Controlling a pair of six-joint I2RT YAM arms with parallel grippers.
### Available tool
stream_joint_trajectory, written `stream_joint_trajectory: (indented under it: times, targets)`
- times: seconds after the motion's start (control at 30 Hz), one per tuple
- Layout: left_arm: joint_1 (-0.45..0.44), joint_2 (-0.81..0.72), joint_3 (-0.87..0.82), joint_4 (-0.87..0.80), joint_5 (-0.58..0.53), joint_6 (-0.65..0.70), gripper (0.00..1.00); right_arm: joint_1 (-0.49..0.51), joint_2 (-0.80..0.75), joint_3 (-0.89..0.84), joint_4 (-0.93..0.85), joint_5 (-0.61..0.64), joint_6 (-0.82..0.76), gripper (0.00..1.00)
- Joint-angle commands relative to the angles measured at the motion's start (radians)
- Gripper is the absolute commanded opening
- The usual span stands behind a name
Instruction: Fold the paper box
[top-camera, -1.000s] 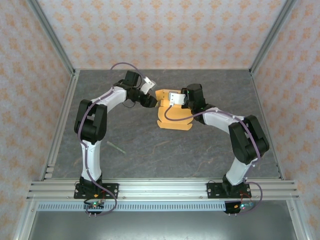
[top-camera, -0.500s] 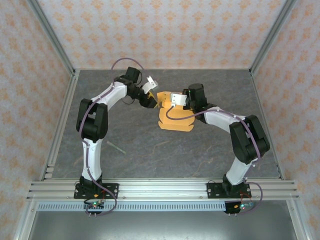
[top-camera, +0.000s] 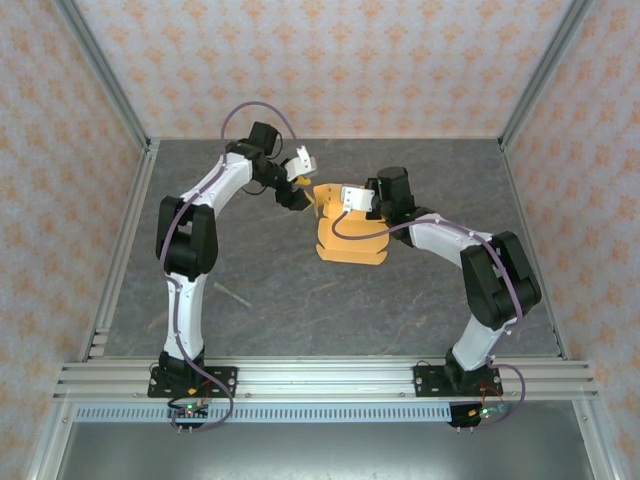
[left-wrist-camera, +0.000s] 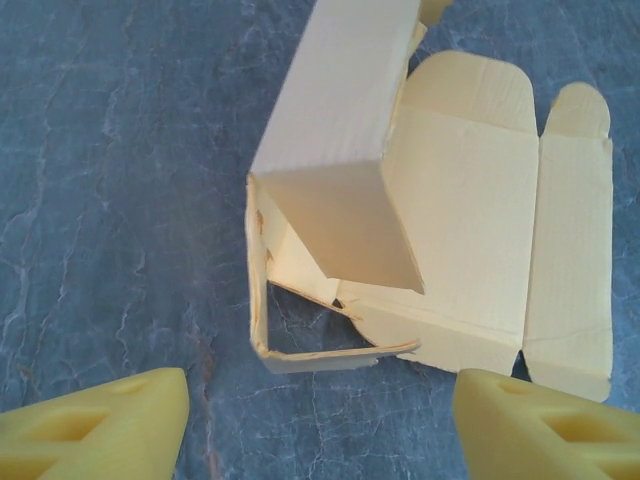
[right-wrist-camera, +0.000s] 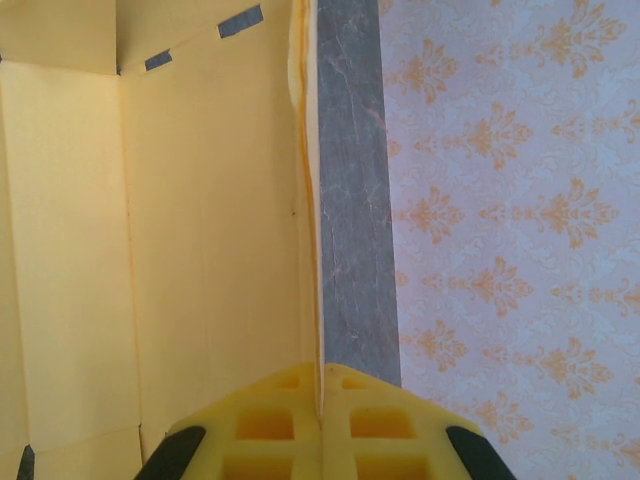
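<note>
Two sets of fingers share the work: the right fingers (right-wrist-camera: 290, 425) are clamped on one raised wall of the paper box (top-camera: 350, 240), apparently steadying it on the counter (top-camera: 300, 300), while the left fingers (left-wrist-camera: 110, 425) hang apart just beside its open end, seemingly free for a flap.

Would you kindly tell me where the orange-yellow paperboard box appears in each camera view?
Top external: orange-yellow paperboard box at picture centre.
Left wrist: box at centre and right, partly erected.
Right wrist: box on the left half, its edge in the right gripper.
Shared landmark: grey marbled tabletop.
</note>
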Motion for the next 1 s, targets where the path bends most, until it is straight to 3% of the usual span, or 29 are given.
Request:
stream_joint_trajectory:
  times: [0.0,0.2,0.4,0.73,0.97]
  targets:
    - [-0.013,0.056,0.053,-0.102,0.019,0.097,0.7,-0.004,-0.04,0.001,-0.017,-0.014,0.016,0.01]
    - [-0.031,0.099,0.119,-0.193,0.055,0.174,0.68,-0.001,-0.036,0.01,-0.02,0.001,0.007,0.0]
    - [-0.04,0.087,0.091,-0.194,0.083,0.178,0.58,0.004,-0.024,-0.008,0.03,0.029,-0.019,0.0]
    - [-0.064,0.081,0.06,-0.107,0.069,0.081,0.48,0.015,-0.006,-0.047,0.118,0.064,-0.026,0.0]
    - [-0.069,0.075,0.058,-0.055,0.061,-0.006,0.5,0.023,-0.008,-0.055,0.129,0.07,-0.019,0.0]
